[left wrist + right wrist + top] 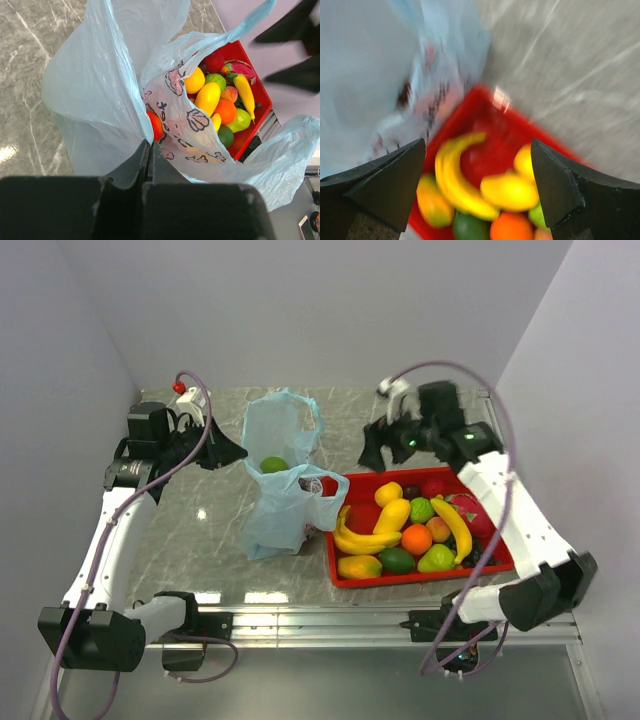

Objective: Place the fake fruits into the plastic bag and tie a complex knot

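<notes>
Top external view: bag pinched at its rim on the left, fruit tray on the right.
The plastic bag (280, 510) stands on the surface (200, 540) just beside the red tray (345, 577), with 1 green fruit (273, 464) already inside. Its film looks flimsy, light and slippery, so it is best taken by a handle loop. The fake fruits (410, 525) look hard, glossy and prone to roll, so grip each across its middle. The left claw (150, 155) is clamped on the bag's rim, while the right claw (477, 145) gapes wide and empty above the tray.

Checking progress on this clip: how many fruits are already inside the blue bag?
2 visible: a green fruit in the open mouth of the bag, and a red fruit between its folds near the left end effector. More may be hidden.
</notes>
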